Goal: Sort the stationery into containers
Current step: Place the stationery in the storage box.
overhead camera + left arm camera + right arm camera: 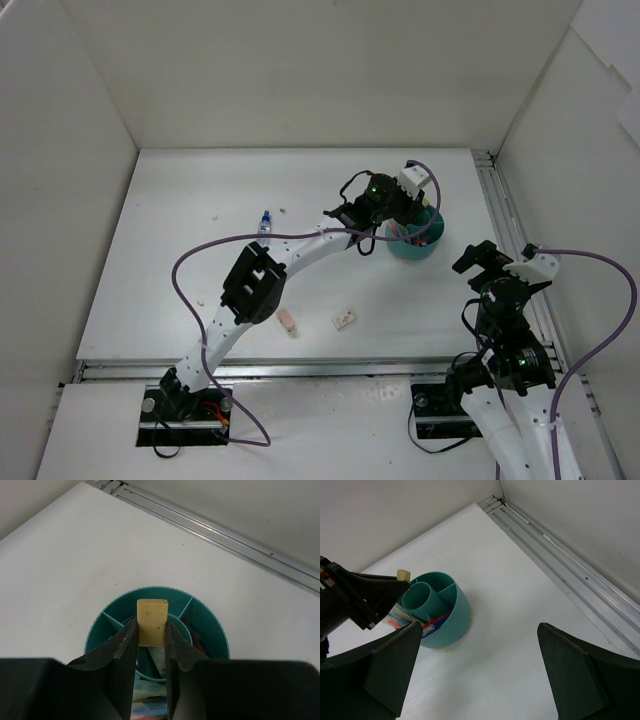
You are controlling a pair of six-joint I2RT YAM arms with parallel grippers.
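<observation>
My left gripper (400,213) hangs over the teal bowl (428,248) and is shut on the tan cube (152,621), held above the bowl's (220,635) central tube. The cube (403,574) also shows in the right wrist view, above the bowl (451,625). Red and blue pens (431,622) lie in the bowl's compartments. My right gripper (478,258) is open and empty, to the right of the bowl (479,626). A clear blue-capped bottle (265,222), a pink eraser (289,322) and a white eraser (345,320) lie on the table.
White walls enclose the table on three sides. An aluminium rail (486,185) runs along the right edge, also seen in the right wrist view (560,545). Another rail (330,368) crosses the near edge. The left arm (255,280) spans the table above the erasers.
</observation>
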